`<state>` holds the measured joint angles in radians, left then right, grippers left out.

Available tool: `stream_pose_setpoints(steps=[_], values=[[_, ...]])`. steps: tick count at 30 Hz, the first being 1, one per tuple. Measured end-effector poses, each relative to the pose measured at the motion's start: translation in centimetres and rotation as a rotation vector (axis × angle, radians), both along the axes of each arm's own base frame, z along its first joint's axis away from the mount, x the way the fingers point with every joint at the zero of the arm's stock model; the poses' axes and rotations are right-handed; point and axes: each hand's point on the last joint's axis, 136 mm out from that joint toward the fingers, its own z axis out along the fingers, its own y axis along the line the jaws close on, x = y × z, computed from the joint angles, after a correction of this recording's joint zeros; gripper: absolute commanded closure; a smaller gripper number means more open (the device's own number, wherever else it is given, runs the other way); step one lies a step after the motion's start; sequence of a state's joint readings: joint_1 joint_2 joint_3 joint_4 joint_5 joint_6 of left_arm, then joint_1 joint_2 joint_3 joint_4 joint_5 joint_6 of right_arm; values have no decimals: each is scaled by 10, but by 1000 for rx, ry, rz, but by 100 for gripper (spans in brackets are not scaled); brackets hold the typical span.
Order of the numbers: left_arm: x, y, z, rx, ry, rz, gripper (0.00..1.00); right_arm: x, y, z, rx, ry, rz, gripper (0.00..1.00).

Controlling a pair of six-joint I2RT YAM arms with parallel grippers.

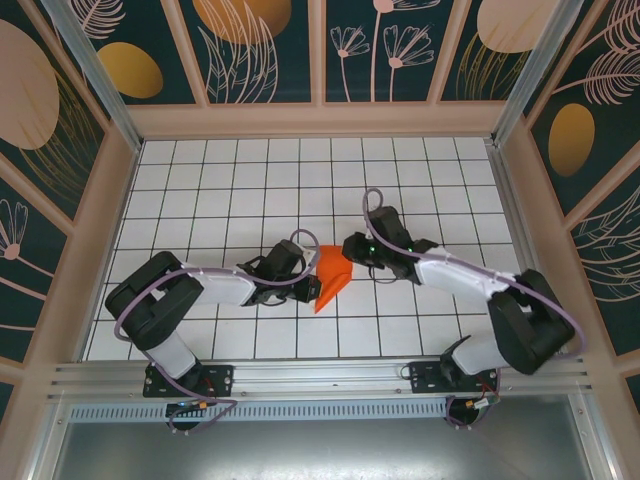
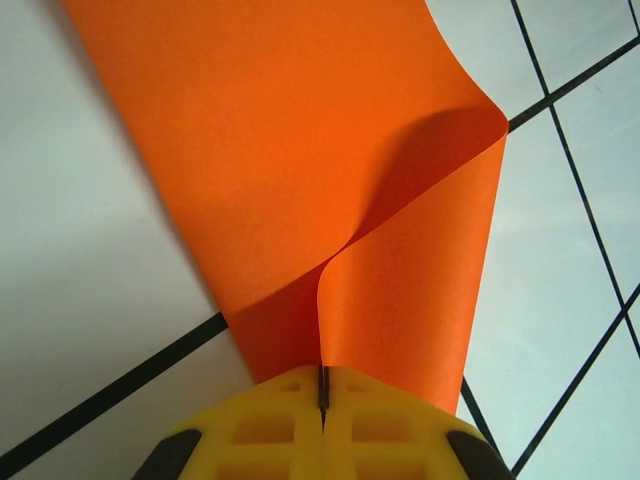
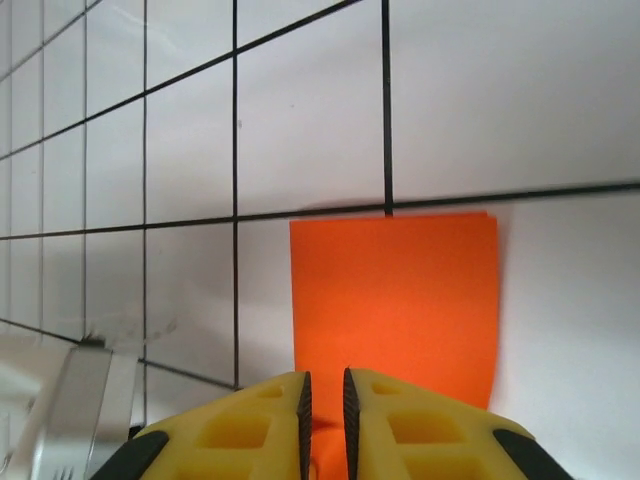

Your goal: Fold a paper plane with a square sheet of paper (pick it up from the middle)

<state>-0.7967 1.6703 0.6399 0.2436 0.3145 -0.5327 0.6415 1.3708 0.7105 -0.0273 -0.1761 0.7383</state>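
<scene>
**The left tool pinches the folded orange sheet at mid-counter**

In the top view, the square sheet of paper (image 1: 332, 272), already folded narrower, sits near the centre of the tiled counter (image 1: 230, 190). Its long axis runs roughly from 12 to 6 o'clock, tapering to a point at the near end.

The left tool (image 1: 312, 288) meets the sheet from about 8 o'clock. The right tool (image 1: 351, 252) is above the counter near its far corner from about 2 o'clock. Only the left is touching it, so the left arm is nearer.

In the left wrist view, the left tool (image 2: 323, 388) is closed tight on an edge of the paper (image 2: 290, 150). The gripped flap lifts and curls over toward 1 o'clock, while the rest lies on the counter.

In the right wrist view, the right tool (image 3: 325, 390) is still slightly open with orange beyond it, so it is not gripping yet. The paper (image 3: 395, 300) stretches flat away from it toward 12 o'clock, its far edge just short of a grid line.

The coming fold likely depends on the left arm carrying its curled flap across the long axis toward 3 o'clock while the right tool moves to the near end beside it. The thin paper may buckle or crease crookedly if the left grip slips.
</scene>
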Motion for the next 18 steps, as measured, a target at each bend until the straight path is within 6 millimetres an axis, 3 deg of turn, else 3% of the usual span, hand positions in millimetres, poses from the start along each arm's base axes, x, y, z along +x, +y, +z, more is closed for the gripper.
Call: stream_pose_setpoints(steps=[4, 7, 12, 15, 18], values=[[3, -5, 0, -5, 3, -3, 95, -31, -11, -12, 89, 34, -26, 87], [8, -11, 0, -17, 7, -3, 95, -60, -9, -25, 135, 77, -18, 90], [12, -17, 0, -23, 13, 2, 95, -90, 16, -24, 212, 101, 41, 92], [15, -19, 0, -25, 12, 2, 95, -99, 33, -21, 254, 110, 68, 92], [16, -21, 0, -26, 11, 2, 95, -106, 46, -31, 262, 140, 86, 94]])
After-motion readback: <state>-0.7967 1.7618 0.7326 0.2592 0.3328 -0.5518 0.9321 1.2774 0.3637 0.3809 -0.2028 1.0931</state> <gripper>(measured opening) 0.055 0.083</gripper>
